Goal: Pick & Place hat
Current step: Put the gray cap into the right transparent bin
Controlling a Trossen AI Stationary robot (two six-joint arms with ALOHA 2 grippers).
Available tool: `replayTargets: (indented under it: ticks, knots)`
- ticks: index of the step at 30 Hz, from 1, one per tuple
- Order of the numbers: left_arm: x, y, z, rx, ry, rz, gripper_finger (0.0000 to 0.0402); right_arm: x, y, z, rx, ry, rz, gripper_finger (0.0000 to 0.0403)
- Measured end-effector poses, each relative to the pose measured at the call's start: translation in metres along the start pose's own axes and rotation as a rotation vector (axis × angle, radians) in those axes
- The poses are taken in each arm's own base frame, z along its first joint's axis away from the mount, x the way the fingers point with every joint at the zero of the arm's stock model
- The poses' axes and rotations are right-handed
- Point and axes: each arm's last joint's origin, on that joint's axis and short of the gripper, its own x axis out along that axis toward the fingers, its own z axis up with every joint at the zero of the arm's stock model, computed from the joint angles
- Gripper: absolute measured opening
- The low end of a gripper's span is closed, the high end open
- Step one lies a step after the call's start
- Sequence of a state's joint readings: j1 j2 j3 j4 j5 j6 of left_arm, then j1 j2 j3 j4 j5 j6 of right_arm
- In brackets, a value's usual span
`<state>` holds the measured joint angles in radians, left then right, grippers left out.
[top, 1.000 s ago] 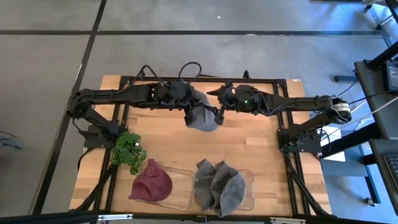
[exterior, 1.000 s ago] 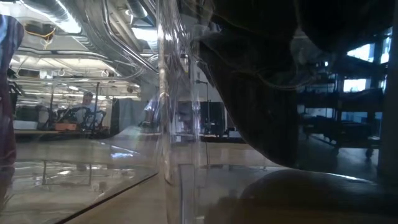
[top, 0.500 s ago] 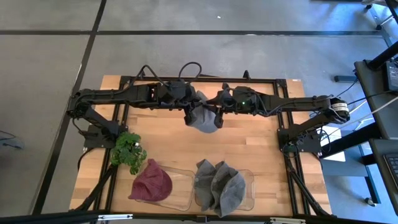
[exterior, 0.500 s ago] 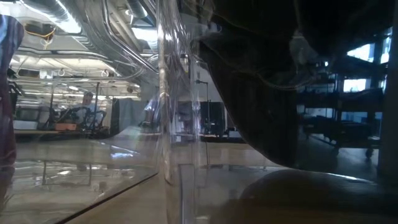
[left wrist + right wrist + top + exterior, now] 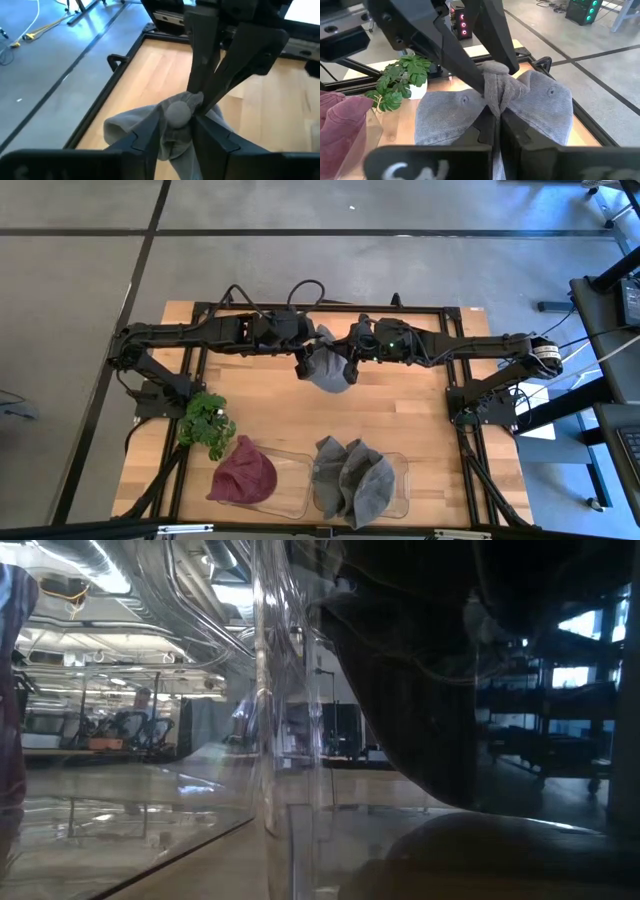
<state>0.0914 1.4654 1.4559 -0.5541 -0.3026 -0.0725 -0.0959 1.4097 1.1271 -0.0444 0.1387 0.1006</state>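
Observation:
A grey hat (image 5: pixel 326 370) is held between my two grippers over the far middle of the table. My left gripper (image 5: pixel 305 362) comes at it from the left and my right gripper (image 5: pixel 347 360) from the right. Only the right one is shut on it. In the left wrist view the hat (image 5: pixel 135 125) is bunched between my left gripper's (image 5: pixel 177 134) fingers, with its round top button (image 5: pixel 177 112) showing. In the right wrist view the hat (image 5: pixel 445 112) spreads in two lobes either side of my right gripper (image 5: pixel 496 125). My left gripper is opening its two fingers around the hat's crown just below the top button (image 5: pixel 175 131), slanting down from the table's left. The cloth is gathered in several folds. My right gripper pinches a twisted bunch of the hat's cloth (image 5: pixel 495 102) between its two fingers, from the table's right, right against the left fingers (image 5: pixel 470 65). The hat droops to either side of the hold.
A green plant (image 5: pixel 207 423) stands at the table's left. At the near edge are two clear bins: one (image 5: pixel 290 480) holds a maroon hat (image 5: pixel 243 472), the other (image 5: pixel 400 480) grey hats (image 5: pixel 352 478). The low view looks through a bin wall (image 5: pixel 290 740).
My right gripper has hardly moved. The hat between them has drawn in and looks more bunched.

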Motion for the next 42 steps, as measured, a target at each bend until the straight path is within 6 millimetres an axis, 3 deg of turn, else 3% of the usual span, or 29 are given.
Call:
replayTargets:
  ticks: [7, 13, 17, 22, 27, 33, 42]
  knots:
    - [-0.002, 0.000, -0.004, 0.046, 0.038, 0.014, 0.0160, 0.000, 0.000, -0.001, 0.025, 0.005, -0.008, 0.0016]
    - [-0.038, 0.003, -0.003, 0.088, -0.045, -0.013, 0.0177, -0.013, -0.004, 0.001, 0.022, 0.032, -0.104, 0.0010]
    - [-0.055, 0.010, -0.012, 0.040, -0.121, -0.011, 0.0176, -0.040, 0.002, 0.012, 0.098, -0.013, -0.092, 0.0012]
    - [-0.058, 0.012, -0.023, -0.022, -0.238, -0.026, 0.0174, -0.087, 0.027, 0.023, 0.179, -0.071, 0.026, 0.0010]
    - [-0.048, 0.010, -0.035, -0.073, -0.259, -0.028, 0.0174, -0.134, 0.058, 0.026, 0.262, -0.115, 0.154, 0.0010]
    - [-0.033, 0.006, -0.044, -0.133, -0.224, -0.034, 0.0174, -0.189, 0.089, 0.025, 0.336, -0.126, 0.432, 0.0010]
    - [-0.006, -0.011, -0.044, -0.208, -0.224, -0.066, 0.0175, -0.232, 0.138, -0.003, 0.380, -0.051, 0.483, 0.0009]
